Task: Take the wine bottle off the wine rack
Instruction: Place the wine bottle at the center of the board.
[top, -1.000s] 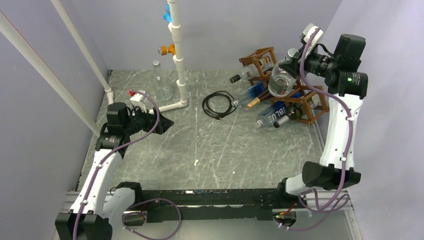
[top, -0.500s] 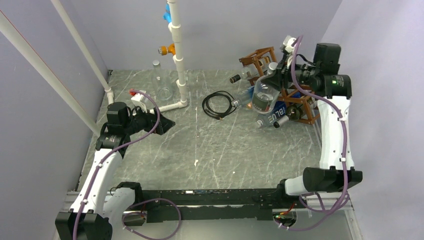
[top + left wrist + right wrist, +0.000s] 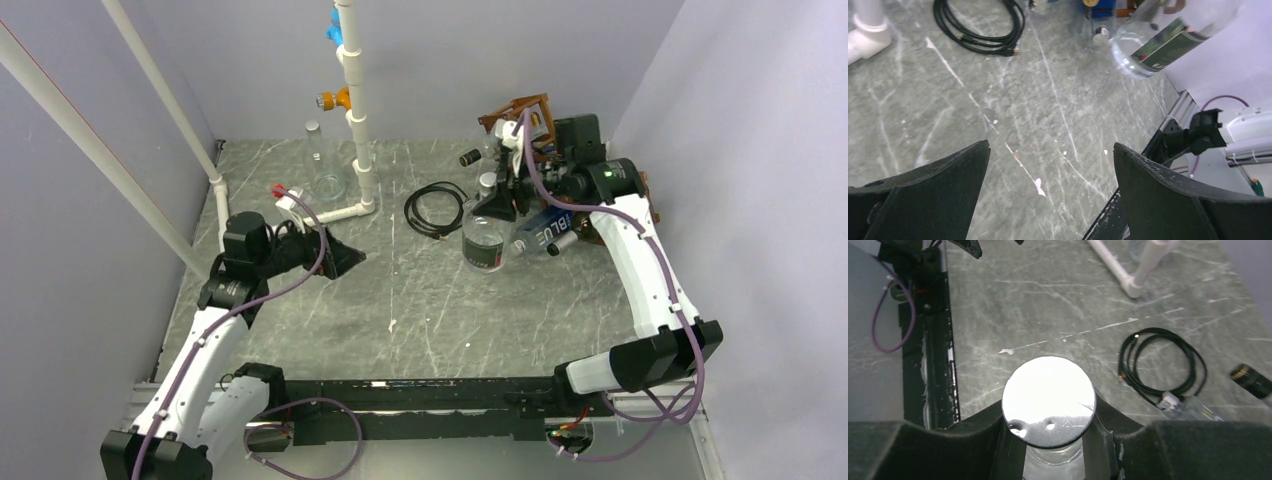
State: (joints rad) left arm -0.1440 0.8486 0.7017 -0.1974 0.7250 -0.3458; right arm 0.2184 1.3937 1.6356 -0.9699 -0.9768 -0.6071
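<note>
Carefully was how this step needed to go: judging by the scene, the clear glass wine bottle with a dark green label (image 3: 483, 243) was already free of the reddish-brown wooden open-frame wine rack (image 3: 521, 108) and had yet to be set down. The right gripper (image 3: 498, 198) was clenched around the bottle's neck, just under its round silver cap (image 3: 1049, 401), with a black finger (image 3: 1009, 440) pressed on either side. The bottle hung below the gripper, base downward and slightly tilted. It hung over the right half of the grey marbled table (image 3: 420, 300), toward the far edge. The rack stood just to its right, in the far right corner. Whether the base touched the surface could not be told. A good finish would bring the bottle straight down until its base sat flat, and loosen the fingers only then. It would also keep clear of the coiled black cable (image 3: 438, 209) lying nearby to the left. The left gripper (image 3: 342, 258) hovered over the left half of the table, fingers spread wide and holding nothing.
</note>
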